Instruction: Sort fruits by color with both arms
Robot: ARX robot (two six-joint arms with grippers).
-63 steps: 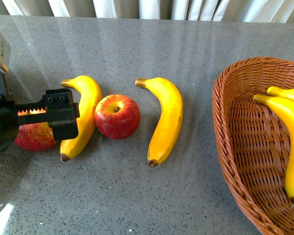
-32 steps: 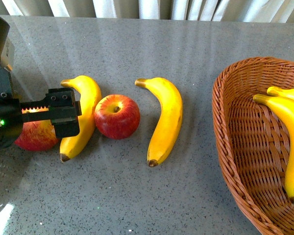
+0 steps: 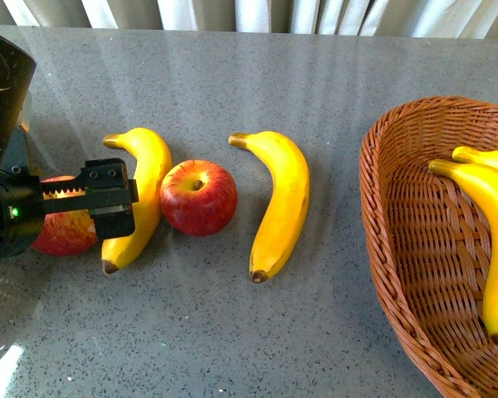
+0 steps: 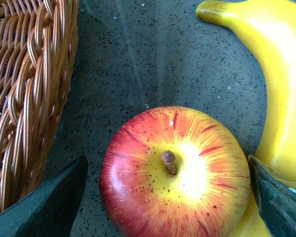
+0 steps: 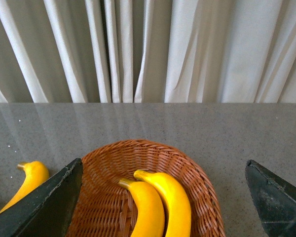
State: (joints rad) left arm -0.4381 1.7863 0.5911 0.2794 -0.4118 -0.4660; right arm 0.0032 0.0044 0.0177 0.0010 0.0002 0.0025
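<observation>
Left gripper [image 3: 109,199]: jaws apart, empty, straddling the left apple [image 4: 175,173], which sits stem-up directly beneath on the table [image 3: 315,332]. One jaw stands at the apple's 9 o'clock, the other at 3 o'clock, close against the first banana [image 3: 141,186]. That banana touches the apple and runs 12-to-6. The left basket [image 4: 24,98] lies near at 9 o'clock, the probable drop direction. Right gripper [image 5: 163,197]: jaws apart, empty, well apart at 3 o'clock above the right basket [image 5: 113,163].

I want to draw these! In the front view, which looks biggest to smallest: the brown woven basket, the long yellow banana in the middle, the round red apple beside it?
1. Brown woven basket, largest though cut off by the picture's edge.
2. Long yellow banana.
3. Round red apple.
</observation>
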